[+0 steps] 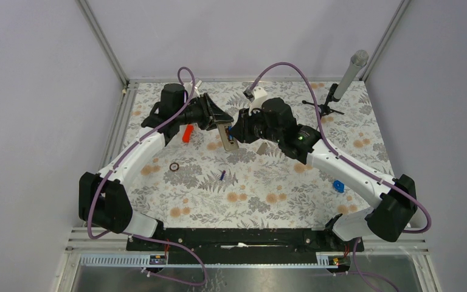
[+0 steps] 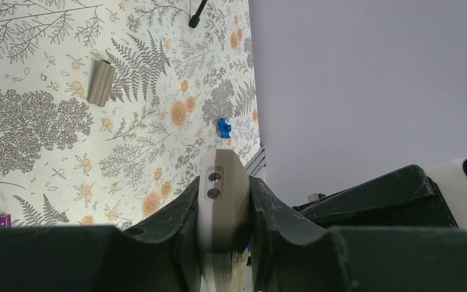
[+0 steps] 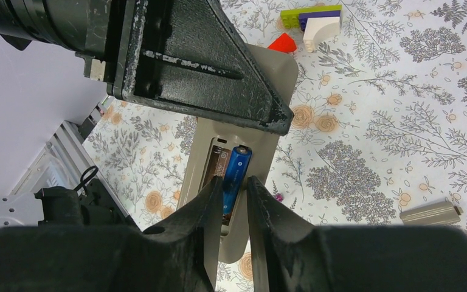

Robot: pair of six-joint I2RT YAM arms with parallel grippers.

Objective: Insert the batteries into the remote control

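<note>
The battery (image 3: 238,161) sits tilted in the remote's (image 3: 266,149) recess, its lower end clamped in my right claw (image 3: 236,182). My left claw (image 2: 224,182) is clamped on the remote, covering its top. The right wrist and top external views show the recess. From above, the second battery (image 1: 222,175) lies on the counter (image 1: 280,201) at 6 o'clock.

Blue battery (image 3: 236,176) aslant in remote (image 3: 265,146) (tan back)

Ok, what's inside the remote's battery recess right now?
One blue battery lies in the recess of the remote control, its lower end between the right jaws. The slot beside it looks empty. The recess's lower end is hidden behind those jaws.
</note>
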